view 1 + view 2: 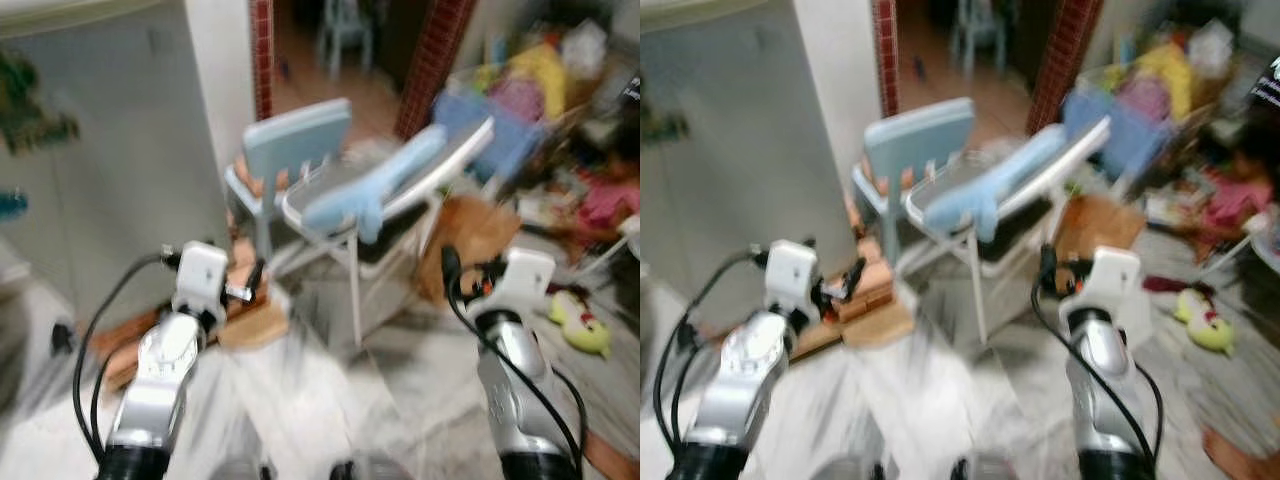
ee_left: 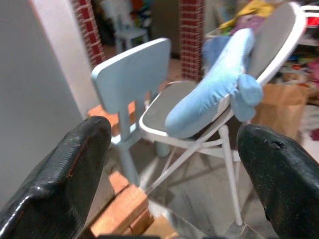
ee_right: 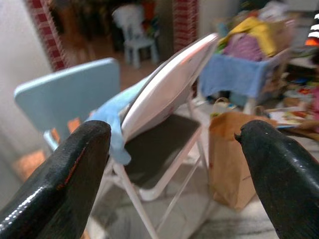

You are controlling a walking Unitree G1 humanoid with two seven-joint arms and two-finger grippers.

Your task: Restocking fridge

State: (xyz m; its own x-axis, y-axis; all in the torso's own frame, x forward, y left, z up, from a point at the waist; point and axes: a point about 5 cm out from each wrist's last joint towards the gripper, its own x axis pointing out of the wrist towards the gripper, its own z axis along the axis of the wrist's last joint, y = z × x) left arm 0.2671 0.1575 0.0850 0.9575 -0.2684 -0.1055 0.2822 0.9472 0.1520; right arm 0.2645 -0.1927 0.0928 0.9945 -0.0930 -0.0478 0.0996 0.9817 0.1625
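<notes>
The grey fridge door [image 1: 105, 170], with a few magnets on it, stands shut at the left; the head views are blurred. My left gripper [image 1: 255, 280] is held out low in front of me, right of the fridge, and its fingers [image 2: 60, 174] stand wide open with nothing between them. My right gripper [image 1: 462, 272] is held out at the same height on the right, also open and empty, its fingers [image 3: 284, 174] framing a folding chair. I make out no food or bottles.
A white folding chair [image 1: 400, 190] with a blue cushion [image 2: 214, 89] draped over it stands straight ahead, a light blue child's chair [image 1: 295, 140] behind it. Bricks [image 2: 124, 209] lie by the wall. A brown paper bag [image 3: 232, 154], a yellow toy [image 1: 580, 325] and piled clutter [image 1: 540, 75] sit at the right.
</notes>
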